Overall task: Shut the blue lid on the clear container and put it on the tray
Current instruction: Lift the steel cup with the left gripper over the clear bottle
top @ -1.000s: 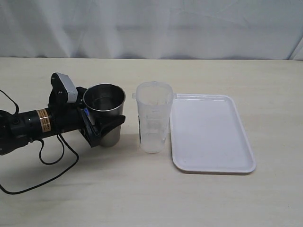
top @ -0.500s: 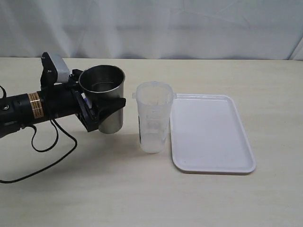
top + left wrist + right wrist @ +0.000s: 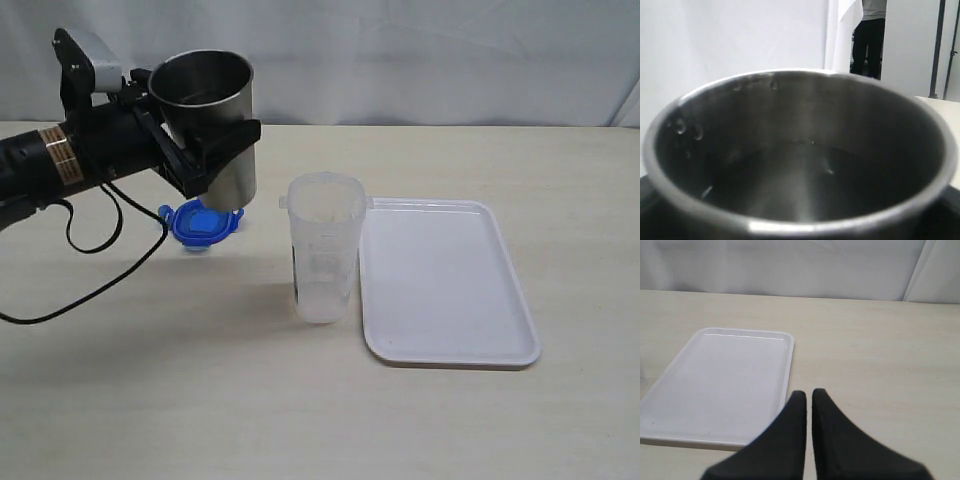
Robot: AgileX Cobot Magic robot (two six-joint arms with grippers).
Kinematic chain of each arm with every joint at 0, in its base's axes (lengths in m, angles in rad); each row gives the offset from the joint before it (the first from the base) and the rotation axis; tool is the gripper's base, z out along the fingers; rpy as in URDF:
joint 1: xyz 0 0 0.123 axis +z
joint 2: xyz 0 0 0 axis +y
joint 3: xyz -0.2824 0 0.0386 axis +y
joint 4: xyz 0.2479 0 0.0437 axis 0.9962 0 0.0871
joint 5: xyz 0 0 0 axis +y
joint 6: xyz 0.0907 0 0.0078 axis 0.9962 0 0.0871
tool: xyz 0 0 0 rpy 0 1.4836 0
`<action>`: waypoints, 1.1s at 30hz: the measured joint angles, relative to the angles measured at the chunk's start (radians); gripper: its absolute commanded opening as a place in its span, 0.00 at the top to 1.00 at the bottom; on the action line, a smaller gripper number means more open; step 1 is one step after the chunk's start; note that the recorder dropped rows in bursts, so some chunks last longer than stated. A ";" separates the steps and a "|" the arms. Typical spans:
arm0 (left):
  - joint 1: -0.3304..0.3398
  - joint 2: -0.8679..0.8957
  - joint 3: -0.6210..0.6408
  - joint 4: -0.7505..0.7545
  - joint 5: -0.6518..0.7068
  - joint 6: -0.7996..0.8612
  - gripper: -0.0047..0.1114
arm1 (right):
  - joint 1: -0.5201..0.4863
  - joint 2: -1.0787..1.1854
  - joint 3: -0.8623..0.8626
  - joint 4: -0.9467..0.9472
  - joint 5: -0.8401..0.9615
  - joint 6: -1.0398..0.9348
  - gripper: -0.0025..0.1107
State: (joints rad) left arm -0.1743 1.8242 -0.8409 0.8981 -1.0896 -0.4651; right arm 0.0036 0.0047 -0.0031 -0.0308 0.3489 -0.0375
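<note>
Steel cup [image 3: 212, 88] is hanging in the upper left of the exterior view, the left gripper [image 3: 205, 148] clamping it by its sides and holding it clear of the pale table [image 3: 200, 400]. The blue lid [image 3: 195, 226] is lying flat on the table just under the cup's base, which is covering part of it. The clear container [image 3: 325, 255] is standing upright and open-topped at centre frame, to the right of the lid and apart from it. The tray [image 3: 440, 285] is lying just beside the container on its right. A black cable [image 3: 90, 292] is trailing from the arm across the left of the table.

The left wrist view is filling with the cup's [image 3: 805, 165] open mouth, droplets clinging to its inner wall; a person in dark trousers [image 3: 870, 35] is standing at upper right.

In the right wrist view, the right gripper [image 3: 808, 407] is hovering at bottom centre, its black fingers [image 3: 795, 430] pressing nearly together with only a sliver between, gripping nothing. The tray [image 3: 715, 375] is lying at left, on the table [image 3: 875, 355].
</note>
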 measured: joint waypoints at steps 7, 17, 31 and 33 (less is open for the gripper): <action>-0.009 0.000 -0.082 -0.006 0.076 -0.024 0.96 | 0.000 0.000 0.000 0.000 0.000 0.000 0.94; -0.128 0.000 -0.193 -0.008 0.221 -0.028 0.96 | 0.000 0.000 0.000 0.000 0.000 0.000 0.94; -0.150 0.061 -0.207 -0.010 0.233 -0.016 0.96 | 0.000 0.000 0.000 0.000 0.000 0.000 0.94; -0.150 0.078 -0.207 -0.010 0.235 0.005 0.96 | 0.000 0.000 0.000 0.000 0.000 0.000 0.94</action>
State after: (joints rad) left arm -0.3247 1.9018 -1.0482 0.8884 -0.8541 -0.4602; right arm 0.0036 0.0047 -0.0031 -0.0308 0.3489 -0.0375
